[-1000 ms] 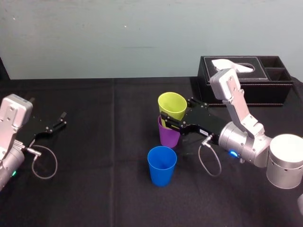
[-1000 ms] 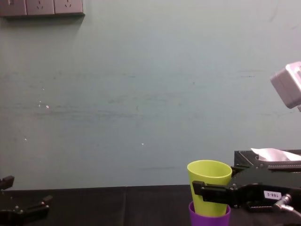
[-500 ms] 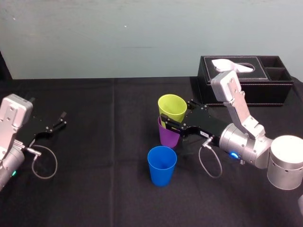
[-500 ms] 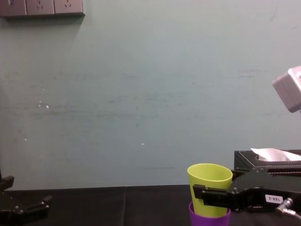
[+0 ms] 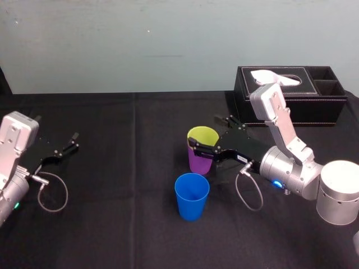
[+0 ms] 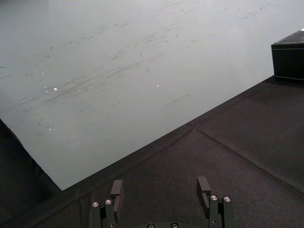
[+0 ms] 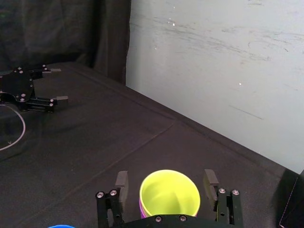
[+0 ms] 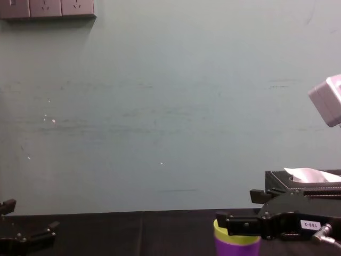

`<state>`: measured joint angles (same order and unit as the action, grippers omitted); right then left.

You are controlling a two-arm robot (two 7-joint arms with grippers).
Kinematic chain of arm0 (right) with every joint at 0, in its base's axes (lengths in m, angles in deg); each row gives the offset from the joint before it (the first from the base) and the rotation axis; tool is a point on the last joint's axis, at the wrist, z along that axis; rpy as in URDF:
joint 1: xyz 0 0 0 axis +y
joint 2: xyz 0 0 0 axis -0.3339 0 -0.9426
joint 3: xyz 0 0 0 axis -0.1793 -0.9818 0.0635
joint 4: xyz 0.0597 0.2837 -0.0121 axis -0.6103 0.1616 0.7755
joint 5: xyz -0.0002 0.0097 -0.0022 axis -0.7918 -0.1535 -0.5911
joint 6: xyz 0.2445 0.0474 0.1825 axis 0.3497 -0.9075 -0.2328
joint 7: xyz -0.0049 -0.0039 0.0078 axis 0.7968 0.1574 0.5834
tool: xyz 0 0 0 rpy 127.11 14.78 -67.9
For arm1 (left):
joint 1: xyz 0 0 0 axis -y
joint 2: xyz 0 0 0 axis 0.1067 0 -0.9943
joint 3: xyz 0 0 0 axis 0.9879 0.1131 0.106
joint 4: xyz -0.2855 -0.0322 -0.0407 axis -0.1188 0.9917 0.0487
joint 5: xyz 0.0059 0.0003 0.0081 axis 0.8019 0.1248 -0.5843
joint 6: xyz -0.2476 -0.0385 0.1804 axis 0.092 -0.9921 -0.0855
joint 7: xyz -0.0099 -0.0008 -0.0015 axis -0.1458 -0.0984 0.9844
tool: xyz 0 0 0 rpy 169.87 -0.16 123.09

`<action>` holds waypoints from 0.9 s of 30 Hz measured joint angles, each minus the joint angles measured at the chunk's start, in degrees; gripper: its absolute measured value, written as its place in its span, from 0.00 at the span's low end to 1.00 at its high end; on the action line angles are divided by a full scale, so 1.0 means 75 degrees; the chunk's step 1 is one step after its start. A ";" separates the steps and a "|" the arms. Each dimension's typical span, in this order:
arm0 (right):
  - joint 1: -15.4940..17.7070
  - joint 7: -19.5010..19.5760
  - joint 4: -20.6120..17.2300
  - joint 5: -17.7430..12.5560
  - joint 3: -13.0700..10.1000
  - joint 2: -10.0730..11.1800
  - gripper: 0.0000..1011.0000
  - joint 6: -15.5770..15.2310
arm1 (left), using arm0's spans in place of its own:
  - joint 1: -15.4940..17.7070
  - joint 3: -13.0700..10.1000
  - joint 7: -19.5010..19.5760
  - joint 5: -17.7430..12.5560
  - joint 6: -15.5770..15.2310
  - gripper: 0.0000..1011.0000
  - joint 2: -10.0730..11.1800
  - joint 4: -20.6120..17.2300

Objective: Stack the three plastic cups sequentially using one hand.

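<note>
The right gripper [image 5: 204,132] reaches in from the right with its fingers [image 7: 121,183] spread, one on each side of the yellow-green cup [image 7: 169,194]. A thin gap shows on both sides, so it grips nothing. That cup sits nested upright in the purple cup [image 5: 200,161] at the middle of the tabletop [image 5: 123,224], with just its rim standing above the purple one.

The blue cup [image 5: 192,196] stands alone, upright and mouth up, on the near side of the pair and a touch to the left, close by but apart from it. So from the fingers the last cup lies nearer the robot and lower. My guess is the arm must draw back to the right, clear of the pair, then come in at the blue cup's side. The right arm is much the nearer. The left gripper [image 5: 72,142] lies parked at the left of the tabletop, fingers spread and empty.

It is hard to tell whether the yellow-green cup is fully seated, since the near finger crosses the front of both rims in the head view. The chest view cuts the pair off just below the purple rim, and the right wrist view catches a mere sliver of the blue rim, cut off by the frame
</note>
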<state>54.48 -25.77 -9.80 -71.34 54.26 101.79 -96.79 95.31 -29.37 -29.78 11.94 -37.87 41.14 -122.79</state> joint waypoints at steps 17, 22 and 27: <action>0.0020 0.0016 -0.0044 0.0004 -0.0010 0.0012 0.99 -0.0008 | 0.0000 0.0001 0.0000 0.0000 0.0000 1.00 0.0000 0.0000; 0.0277 0.0024 -0.0390 -0.0127 -0.0231 0.0229 0.99 0.0067 | 0.0000 0.0000 0.0000 0.0000 0.0000 1.00 0.0000 0.0000; 0.0604 -0.0072 -0.0670 -0.0377 -0.0450 0.0481 0.99 0.0149 | 0.0000 0.0000 0.0000 0.0000 0.0000 1.00 0.0000 0.0000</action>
<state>59.01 -26.31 -14.82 -74.16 50.88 105.39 -95.67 95.31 -29.37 -29.77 11.94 -37.87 41.14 -122.79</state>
